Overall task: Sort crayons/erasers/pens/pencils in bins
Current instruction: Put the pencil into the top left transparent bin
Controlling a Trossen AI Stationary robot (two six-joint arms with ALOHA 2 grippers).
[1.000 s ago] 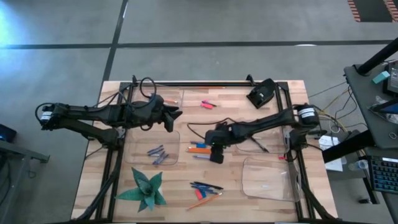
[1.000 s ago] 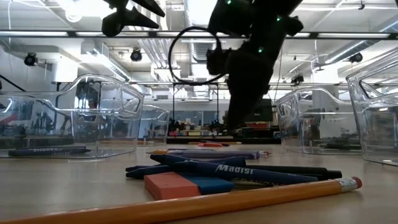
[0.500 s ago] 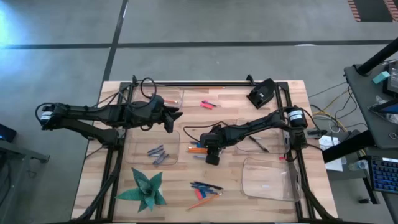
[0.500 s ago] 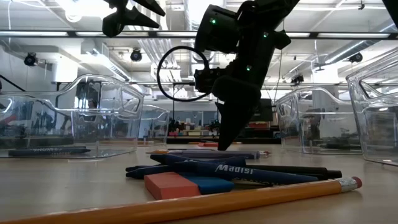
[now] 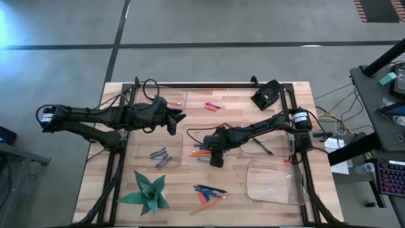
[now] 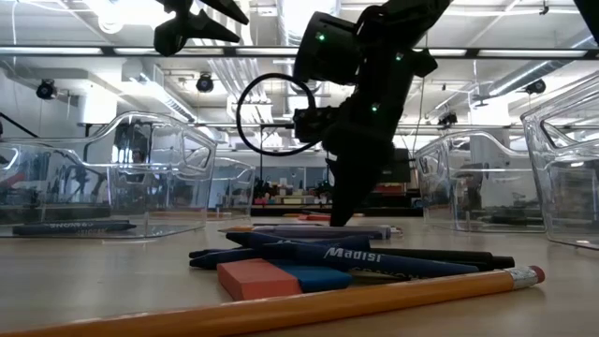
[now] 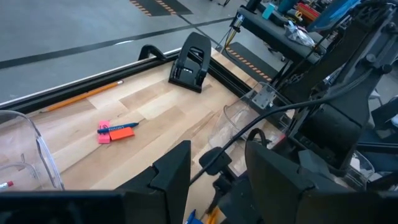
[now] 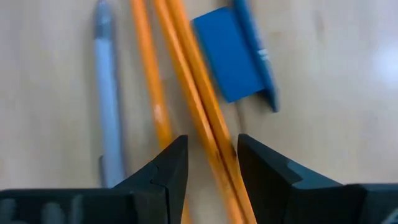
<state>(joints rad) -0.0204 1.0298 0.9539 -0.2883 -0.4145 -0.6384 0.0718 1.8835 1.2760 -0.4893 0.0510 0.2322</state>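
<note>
Two arms reach over the table (image 5: 266, 199). The left gripper (image 5: 179, 118) hovers high over the back-left bin (image 5: 174, 99), its fingers (image 7: 171, 171) narrowly apart and empty. In the bin (image 5: 159, 163) below it lie grey-blue crayons (image 5: 159, 156). At mid-table the right gripper (image 5: 215, 161) points down onto a cluster of pencils (image 8: 199, 118), its fingers (image 8: 171, 168) slightly apart astride two of them, not yet closed. Beside these lie a blue eraser (image 8: 231, 53) and a grey stick (image 8: 109, 99). Pens (image 6: 356, 255) lie near the front edge.
</note>
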